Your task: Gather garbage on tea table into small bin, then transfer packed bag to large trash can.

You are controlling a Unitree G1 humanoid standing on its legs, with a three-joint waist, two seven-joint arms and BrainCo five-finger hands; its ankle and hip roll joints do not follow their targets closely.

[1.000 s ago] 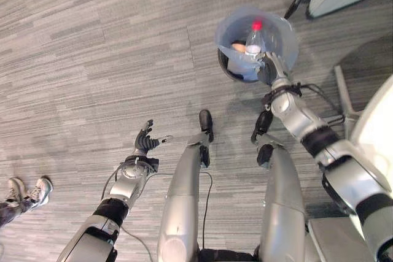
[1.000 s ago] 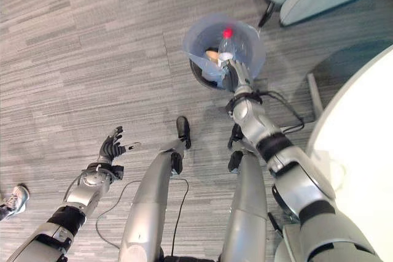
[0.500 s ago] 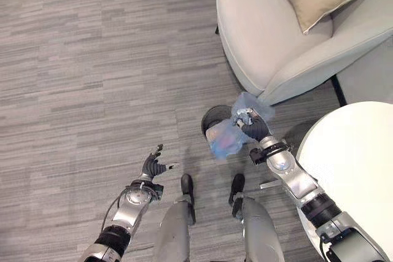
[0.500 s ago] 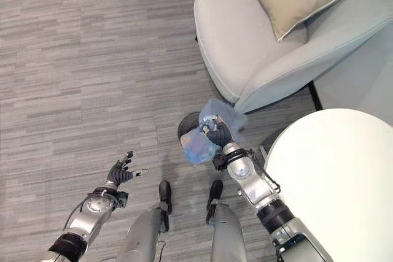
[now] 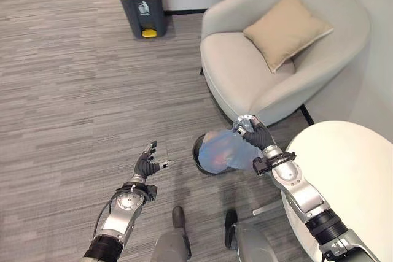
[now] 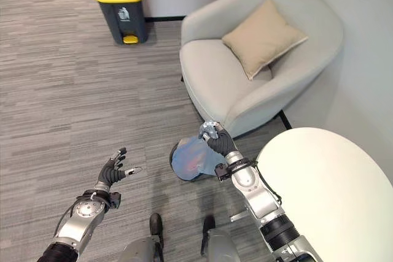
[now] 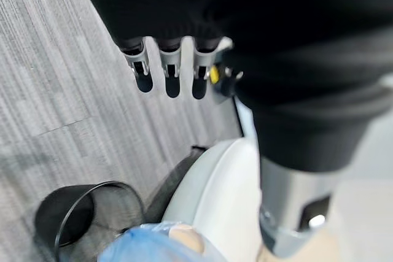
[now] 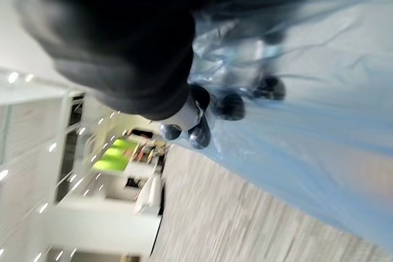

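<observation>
My right hand [image 5: 256, 134] is shut on the gathered top of a translucent blue garbage bag [image 5: 222, 153], holding it lifted above the small black bin [image 5: 199, 156] on the floor. In the right wrist view my fingers [image 8: 228, 105] curl into the blue bag [image 8: 307, 108]. My left hand [image 5: 145, 165] hangs open over the carpet at the lower left, holding nothing. The large dark trash can with a yellow lid [image 5: 140, 1] stands far off by the wall. The left wrist view shows the black bin [image 7: 73, 219] and the blue bag [image 7: 153, 246].
A light grey armchair [image 5: 245, 72] with a tan cushion [image 5: 284, 27] stands right behind the bin. A round white tea table [image 5: 353, 176] is at the right. Grey carpet stretches between me and the trash can.
The camera has tilted up, bringing the armchair and the yellow-lidded can into view. My right hand has pulled the blue bag up out of the small bin. The left hand stays open.
</observation>
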